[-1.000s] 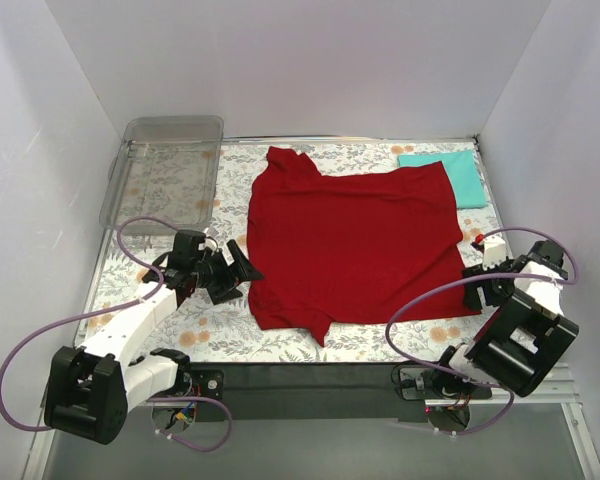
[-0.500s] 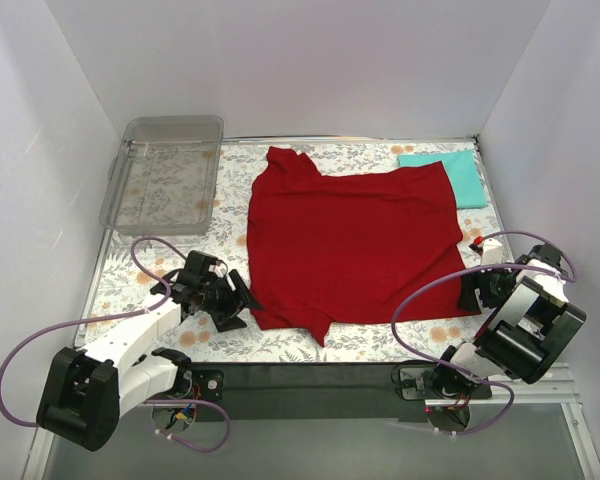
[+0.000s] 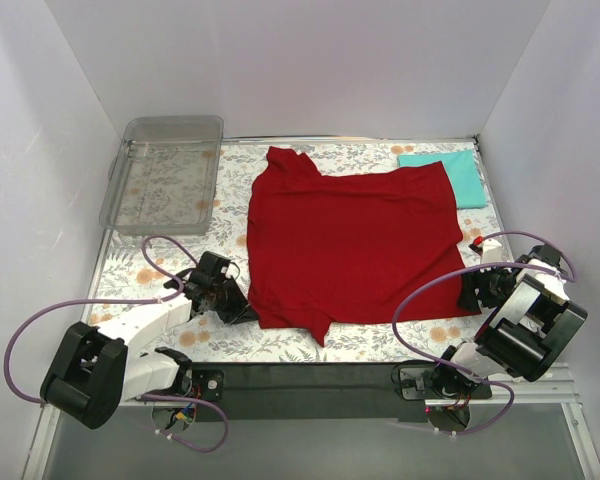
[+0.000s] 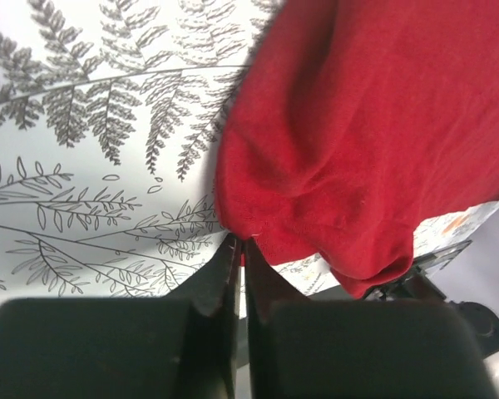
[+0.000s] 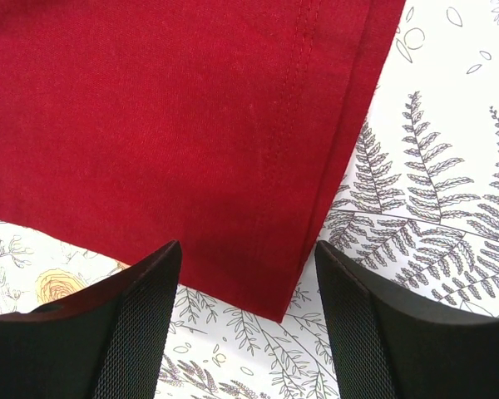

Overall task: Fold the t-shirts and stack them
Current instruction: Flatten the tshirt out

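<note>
At 7 o'clock, left gripper (image 3: 242, 312): low on the mat, its jaws pressed together on the near left edge of the red shirt. In the wrist view (image 4: 239, 249) the cloth bunches into folds right at the fingertips.
At 4 o'clock, right gripper (image 3: 470, 295): down at the near right corner of the red shirt, jaws spread wide. In the wrist view (image 5: 245, 249) one finger (image 5: 141, 324) stands on each side of that corner, and neither is closed on the cloth.
Mat (image 3: 360, 345): a white sheet printed with ferns and small orange flowers. It covers the table under both shirts and shows bare beside each gripper (image 4: 83, 125) (image 5: 432, 166).
Centre, red shirt (image 3: 350, 240): spread open and mostly flat on the mat, lying sideways. A double-stitched hem (image 5: 316, 125) runs along its 3 o'clock side. One sleeve pokes toward 11 o'clock and another flap of cloth hangs toward 6 o'clock. The part by the left gripper is rumpled (image 4: 374, 125), and the part by the right gripper lies smooth (image 5: 166, 108).
At 1 o'clock, teal shirt (image 3: 455, 178): a flat folded piece at the far right corner of the mat. The red shirt's far right corner lies over its near left edge.
At 10 o'clock, tray (image 3: 165, 122): clear plastic, at the far left corner, apart from both shirts. The mat's pattern shows through its floor.
</note>
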You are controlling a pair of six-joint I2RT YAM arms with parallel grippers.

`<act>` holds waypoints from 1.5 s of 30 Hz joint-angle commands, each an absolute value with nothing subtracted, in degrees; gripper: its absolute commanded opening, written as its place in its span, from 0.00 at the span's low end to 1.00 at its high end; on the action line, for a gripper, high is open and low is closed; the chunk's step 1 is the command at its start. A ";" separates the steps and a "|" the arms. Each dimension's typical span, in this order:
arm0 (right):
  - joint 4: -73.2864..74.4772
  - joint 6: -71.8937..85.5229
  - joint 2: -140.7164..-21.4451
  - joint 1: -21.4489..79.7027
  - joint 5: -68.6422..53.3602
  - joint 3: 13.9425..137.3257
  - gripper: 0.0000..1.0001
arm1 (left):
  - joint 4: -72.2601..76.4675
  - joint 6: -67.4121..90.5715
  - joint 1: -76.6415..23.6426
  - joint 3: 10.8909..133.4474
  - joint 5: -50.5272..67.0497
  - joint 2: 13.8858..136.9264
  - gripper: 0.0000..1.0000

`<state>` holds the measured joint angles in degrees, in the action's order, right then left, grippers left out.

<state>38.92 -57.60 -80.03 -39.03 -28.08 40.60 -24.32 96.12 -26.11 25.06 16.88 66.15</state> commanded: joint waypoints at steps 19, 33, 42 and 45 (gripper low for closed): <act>40.61 -59.76 -76.03 -39.64 -18.90 34.72 0.54 | -31.20 95.36 -26.37 27.59 10.90 51.15 0.00; 46.66 -63.27 -67.78 -42.53 -16.44 36.30 0.01 | -44.37 97.12 -26.37 35.94 10.28 43.34 0.00; 53.17 -69.43 -58.63 -43.41 -9.15 34.55 0.01 | -56.42 101.07 -26.37 35.51 15.20 35.34 0.00; 54.58 -71.01 -56.52 -43.68 -6.95 33.40 0.01 | -58.35 101.51 -26.37 35.07 16.52 34.28 0.00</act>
<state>50.19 -64.93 -58.39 -42.89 -11.75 34.52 -53.15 99.70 -26.22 35.29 14.02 35.59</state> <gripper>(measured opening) 0.021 0.013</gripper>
